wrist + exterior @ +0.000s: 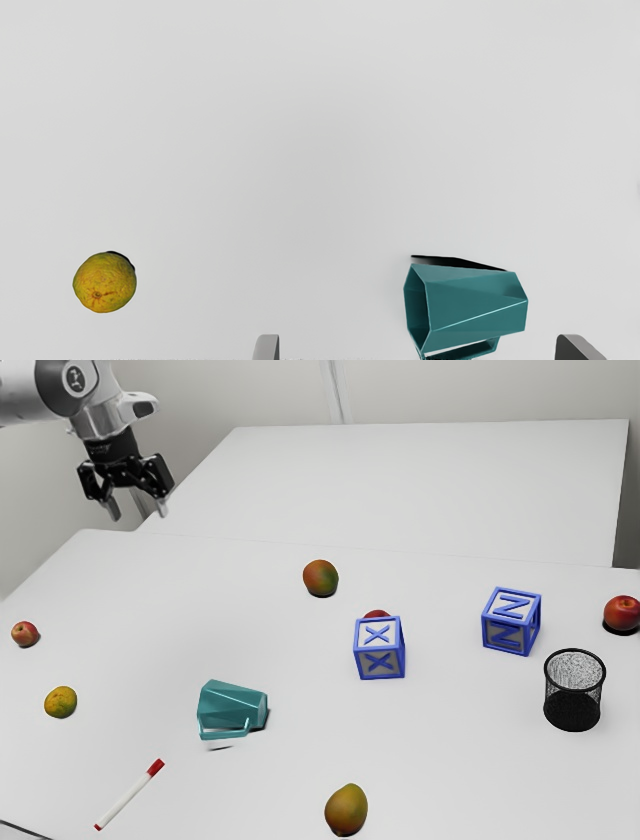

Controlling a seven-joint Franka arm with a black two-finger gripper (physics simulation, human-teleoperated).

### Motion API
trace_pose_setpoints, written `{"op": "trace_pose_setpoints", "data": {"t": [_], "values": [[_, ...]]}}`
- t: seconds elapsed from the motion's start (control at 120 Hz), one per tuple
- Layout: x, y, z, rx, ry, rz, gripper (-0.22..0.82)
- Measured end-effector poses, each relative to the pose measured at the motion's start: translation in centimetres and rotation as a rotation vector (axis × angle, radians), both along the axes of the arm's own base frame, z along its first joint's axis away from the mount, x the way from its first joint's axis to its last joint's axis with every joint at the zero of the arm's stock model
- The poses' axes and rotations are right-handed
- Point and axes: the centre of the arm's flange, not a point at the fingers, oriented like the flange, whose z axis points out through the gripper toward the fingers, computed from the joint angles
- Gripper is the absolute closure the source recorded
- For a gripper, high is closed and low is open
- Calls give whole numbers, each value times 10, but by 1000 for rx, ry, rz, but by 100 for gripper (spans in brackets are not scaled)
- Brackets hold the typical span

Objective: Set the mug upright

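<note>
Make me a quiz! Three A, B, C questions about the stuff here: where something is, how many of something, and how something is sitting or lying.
1. Where is the red-capped marker?
A) inside the mesh bin
B) on the table
C) on top of a mango

2. How many letter blocks are there?
A) one
B) four
C) two

3. How is the teal mug?
A) lying on its side
B) standing upright
C) upside down

Answers:
1: B, it lies flat on the white tabletop.
2: C, one shows X and the other shows N.
3: A, its open mouth faces sideways, not up or down.
</note>
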Motion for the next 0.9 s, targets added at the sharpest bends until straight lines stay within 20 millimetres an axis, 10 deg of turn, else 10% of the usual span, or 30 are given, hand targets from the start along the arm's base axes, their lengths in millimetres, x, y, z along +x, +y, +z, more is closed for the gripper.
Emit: {"op": "trace_pose_setpoints", "data": {"t": [0.175, 0.408, 0.558, 0.9], "values": [[-1, 4, -26, -72, 24, 31, 0], [-53, 80, -162, -511, 27, 279, 0], [-106, 49, -260, -778, -19, 377, 0], [-143, 38, -322, -884, -231, 395, 0]]}}
